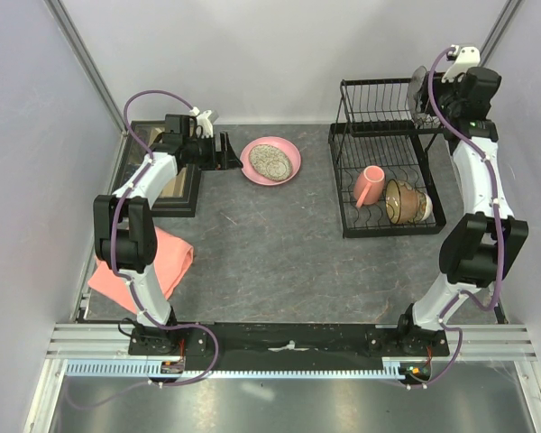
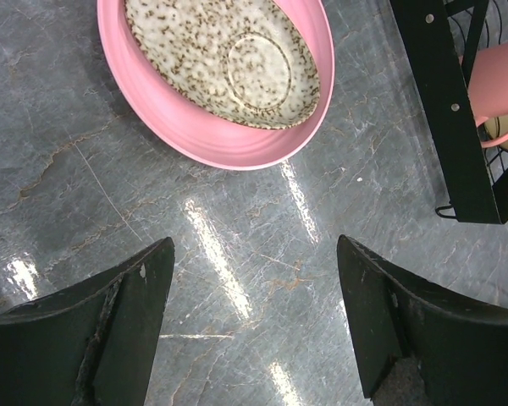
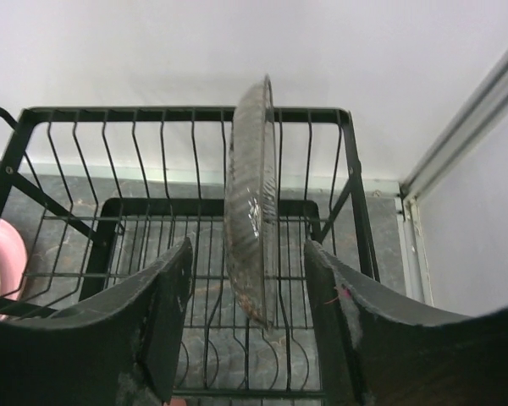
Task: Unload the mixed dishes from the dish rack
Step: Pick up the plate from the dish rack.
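Note:
The large pink plate (image 1: pixel 270 162) lies flat on the table with the speckled grey-beige plate (image 1: pixel 270 159) on it; both fill the top of the left wrist view, pink plate (image 2: pixel 212 135), speckled plate (image 2: pixel 224 59). My left gripper (image 1: pixel 224 152) (image 2: pixel 254 245) is open and empty just left of them. The black dish rack (image 1: pixel 379 231) holds the salmon-pink mug (image 1: pixel 370 185) and the amber-brown bowl (image 1: pixel 404 200) on its lower tier. A grey plate (image 3: pixel 252 203) stands on edge in the upper tier. My right gripper (image 1: pixel 428 97) (image 3: pixel 247 254) is open, one finger on either side of that plate.
A folded salmon-pink cloth (image 1: pixel 144 262) lies at the near left. A dark tray (image 1: pixel 176 185) sits at the far left under my left arm. The rack's corner (image 2: pixel 444 101) stands right of my left gripper. Walls close the back and sides.

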Motion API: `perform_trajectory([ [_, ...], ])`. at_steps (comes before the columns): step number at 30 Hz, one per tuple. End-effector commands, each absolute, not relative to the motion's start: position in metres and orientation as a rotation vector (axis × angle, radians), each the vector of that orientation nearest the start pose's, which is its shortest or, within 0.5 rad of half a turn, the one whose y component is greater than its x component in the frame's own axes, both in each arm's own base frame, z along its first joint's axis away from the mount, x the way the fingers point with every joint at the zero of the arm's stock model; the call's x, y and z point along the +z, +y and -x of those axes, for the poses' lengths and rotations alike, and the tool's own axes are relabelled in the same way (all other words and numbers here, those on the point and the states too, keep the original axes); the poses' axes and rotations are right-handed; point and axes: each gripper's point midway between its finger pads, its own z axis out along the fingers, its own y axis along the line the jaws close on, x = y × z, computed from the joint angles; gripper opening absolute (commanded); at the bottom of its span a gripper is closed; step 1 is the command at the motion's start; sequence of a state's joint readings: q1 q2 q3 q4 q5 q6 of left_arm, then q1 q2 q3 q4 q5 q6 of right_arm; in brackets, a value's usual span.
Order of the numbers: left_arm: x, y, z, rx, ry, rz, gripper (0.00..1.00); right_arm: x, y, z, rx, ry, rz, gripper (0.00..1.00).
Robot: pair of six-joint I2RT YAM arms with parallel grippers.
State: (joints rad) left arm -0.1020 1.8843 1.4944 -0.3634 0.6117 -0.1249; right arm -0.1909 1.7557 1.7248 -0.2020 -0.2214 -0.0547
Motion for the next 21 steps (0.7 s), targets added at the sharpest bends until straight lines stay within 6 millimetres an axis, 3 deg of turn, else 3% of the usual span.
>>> perform_trajectory([
  [1, 0.169, -0.155, -0.47, -0.831, 2.201, -0.334, 0.83, 0.353, -0.059, -0.553, 0.097, 1.711, 0.085, 0.61],
  [11, 0.168, -0.153, -0.471, -0.826, 2.2, -0.342, 0.83, 0.345, -0.051, -0.562, 0.161, 1.69, 0.143, 0.42],
  [21, 0.166, -0.156, -0.471, -0.859, 2.208, -0.332, 0.83, 0.346, -0.059, -0.563, 0.167, 1.673, 0.15, 0.29],
])
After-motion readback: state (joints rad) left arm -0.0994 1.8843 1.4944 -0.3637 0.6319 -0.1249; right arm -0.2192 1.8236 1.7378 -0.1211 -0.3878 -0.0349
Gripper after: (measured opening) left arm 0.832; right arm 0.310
